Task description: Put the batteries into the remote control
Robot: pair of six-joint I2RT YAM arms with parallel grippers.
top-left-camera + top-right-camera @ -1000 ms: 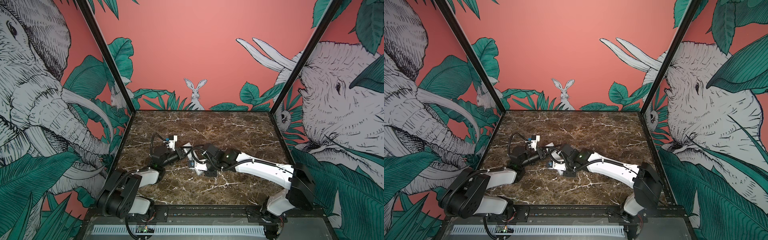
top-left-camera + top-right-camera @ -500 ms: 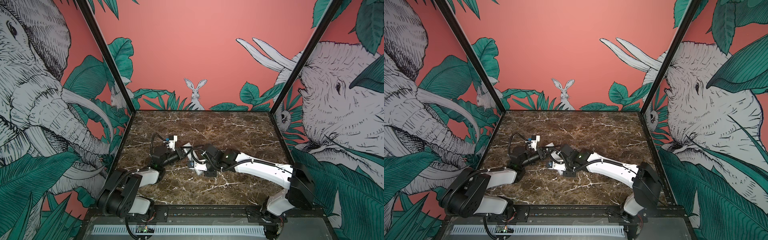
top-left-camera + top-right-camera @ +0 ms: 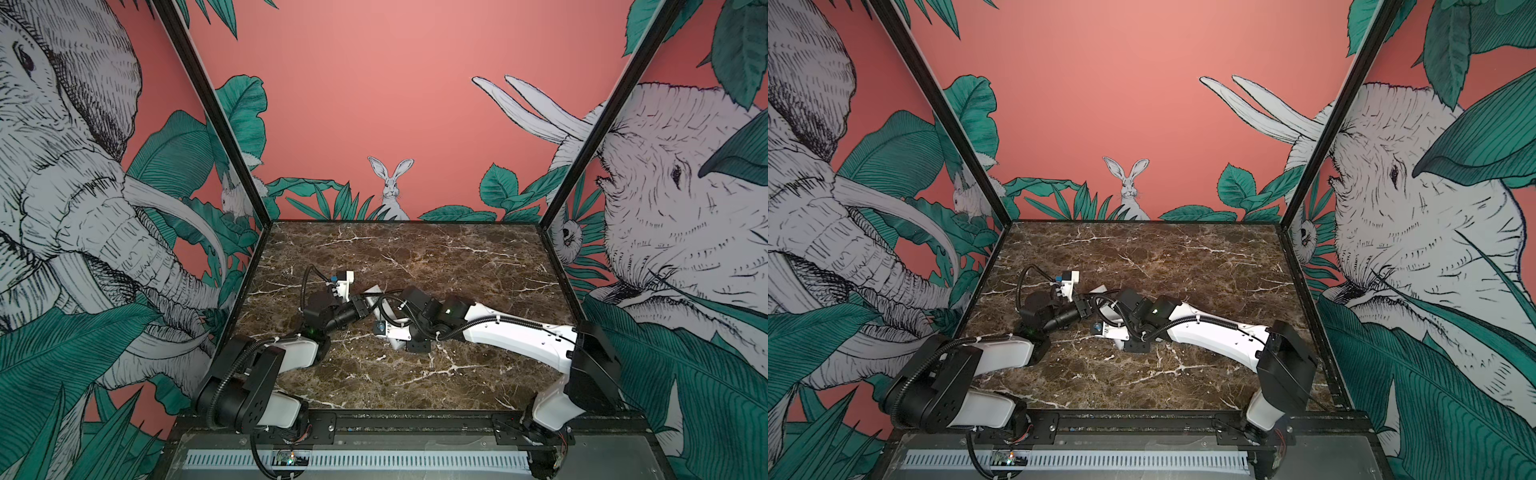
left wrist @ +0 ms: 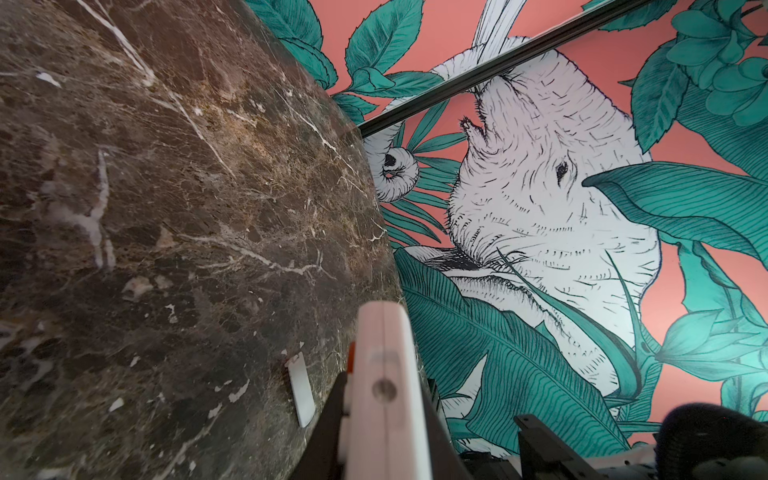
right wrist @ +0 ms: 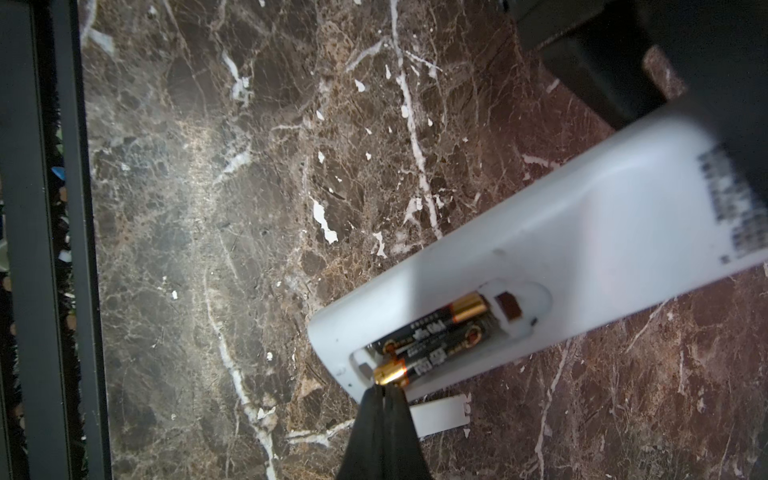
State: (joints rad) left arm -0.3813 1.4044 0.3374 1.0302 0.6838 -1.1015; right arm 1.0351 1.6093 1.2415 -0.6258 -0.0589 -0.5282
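In both top views the remote (image 3: pixel 375 289) (image 3: pixel 1099 289) is seen only in part, left of the middle of the marble surface (image 3: pixel 436 257) (image 3: pixel 1175 257), where the two wrists meet; the jaws are mostly hidden there. In the left wrist view the remote (image 4: pixel 386 365) is grasped on edge by the left jaws, which are clenched on its two broad faces, and it seems to be held clear of the surface. A small white cover (image 4: pixel 301 392) is seen lying flat near it. In the right wrist view the remote's (image 5: pixel 582 249) back is shown with its compartment open, and the two batteries (image 5: pixel 432 336) are laid side by side inside, gold ends opposed. The right jaws are clenched empty, tips together, and set against the gold end of the nearer battery. The cover (image 5: pixel 438 415) is seen just beside that end of the remote.
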